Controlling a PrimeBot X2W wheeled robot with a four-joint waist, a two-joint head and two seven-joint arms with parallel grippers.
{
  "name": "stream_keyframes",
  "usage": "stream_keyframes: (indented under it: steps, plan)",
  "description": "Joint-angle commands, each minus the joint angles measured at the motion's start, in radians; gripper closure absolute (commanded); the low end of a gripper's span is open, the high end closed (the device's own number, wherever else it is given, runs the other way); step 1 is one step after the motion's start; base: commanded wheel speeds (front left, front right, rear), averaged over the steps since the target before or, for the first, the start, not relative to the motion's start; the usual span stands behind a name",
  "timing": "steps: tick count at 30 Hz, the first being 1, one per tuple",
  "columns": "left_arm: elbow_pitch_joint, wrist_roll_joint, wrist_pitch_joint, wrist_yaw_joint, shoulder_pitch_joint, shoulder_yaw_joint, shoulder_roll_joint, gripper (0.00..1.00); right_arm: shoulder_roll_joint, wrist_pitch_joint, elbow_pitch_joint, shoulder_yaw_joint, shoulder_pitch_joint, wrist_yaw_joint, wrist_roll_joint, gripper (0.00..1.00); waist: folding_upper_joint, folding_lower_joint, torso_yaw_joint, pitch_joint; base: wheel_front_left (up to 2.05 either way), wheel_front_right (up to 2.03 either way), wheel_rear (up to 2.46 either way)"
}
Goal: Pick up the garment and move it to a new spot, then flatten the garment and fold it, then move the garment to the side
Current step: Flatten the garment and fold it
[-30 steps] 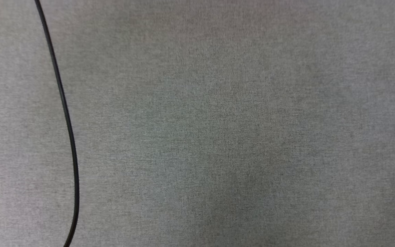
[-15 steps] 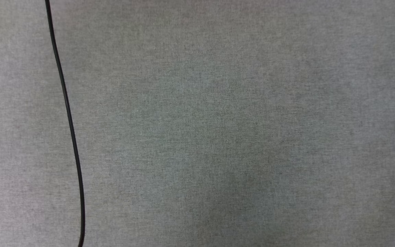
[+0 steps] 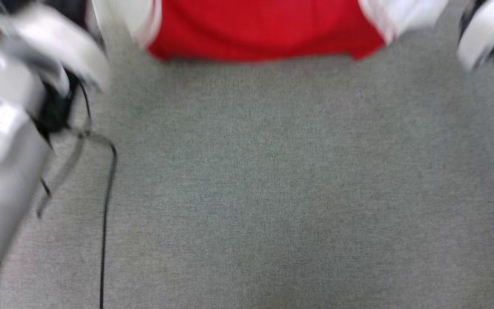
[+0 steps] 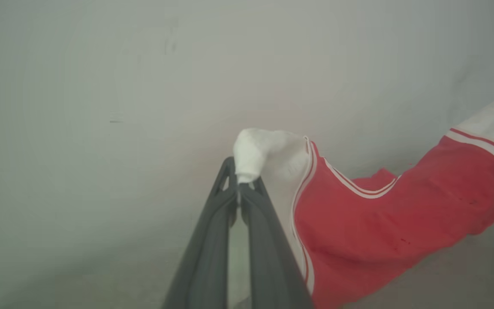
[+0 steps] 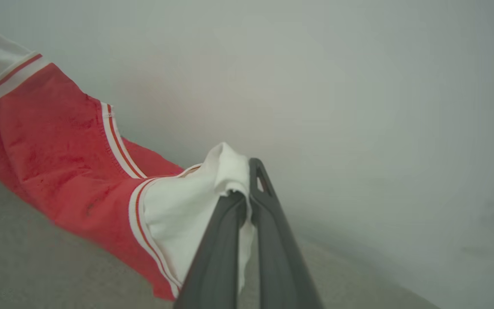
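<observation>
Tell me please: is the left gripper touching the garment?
Touching. In the left wrist view, the left gripper is shut on a bunch of white sleeve fabric of the garment, pinched between its fingertips.

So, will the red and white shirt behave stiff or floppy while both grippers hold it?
Probably floppy: the garment sags between its two pinched sleeves. Likely light, since the left gripper and right gripper each hold it by only a small bunch of white fabric. A hard tug might pull it free.

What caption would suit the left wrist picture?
Left pincer shut on the white sleeve of a red shirt.
</observation>
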Motion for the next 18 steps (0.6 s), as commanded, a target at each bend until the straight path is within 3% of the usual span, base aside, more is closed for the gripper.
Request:
stream_keyframes:
  steps: [1,8,18]
  plan:
    - [-0.038,-0.015,-0.007,0.023,0.097,-0.001,0.002,1.0,-0.017,-0.014,-0.025,0.014,0.085,-0.001,0.019,1.0,0.0,0.0,0.003,-0.049,0.0,0.0,0.0]
    - [-0.161,-0.065,-0.007,0.107,0.398,0.011,0.02,1.0,-0.047,-0.029,-0.104,0.032,0.353,-0.001,0.068,1.0,0.0,0.0,-0.002,-0.145,0.0,0.0,0.0]
    - [-0.265,-0.141,-0.007,0.184,0.77,0.028,0.076,1.0,-0.108,-0.025,-0.188,-0.026,0.706,-0.001,0.104,1.0,0.0,0.0,0.001,-0.28,0.0,0.0,0.0]
